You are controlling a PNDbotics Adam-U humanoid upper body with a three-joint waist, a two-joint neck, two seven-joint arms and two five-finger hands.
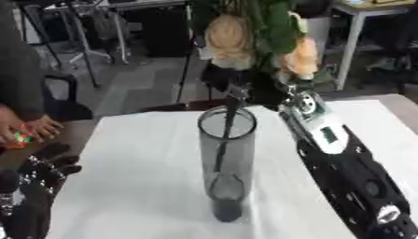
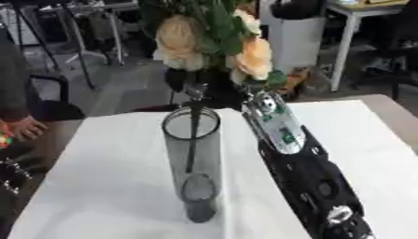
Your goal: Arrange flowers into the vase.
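1. My left-eye view shows my left hand [image 1: 45, 163] low at the left edge, fingers relaxed and open, holding nothing; in the right-eye view only a sliver of it shows there.
2. The grey glass vase [image 1: 227, 163] stands upright on the white table [image 1: 130, 186], near its middle. A person's hand [image 1: 37, 128] rests at the table's far left corner, beside a small colourful thing.
3. My right arm [image 2: 298, 172] crosses the table just right of the vase.
4. My right hand [image 2: 245, 91] is mostly hidden behind the flowers [image 2: 212, 39]; it seems closed on their stems. One dark stem [image 2: 192, 135] reaches down inside the vase.
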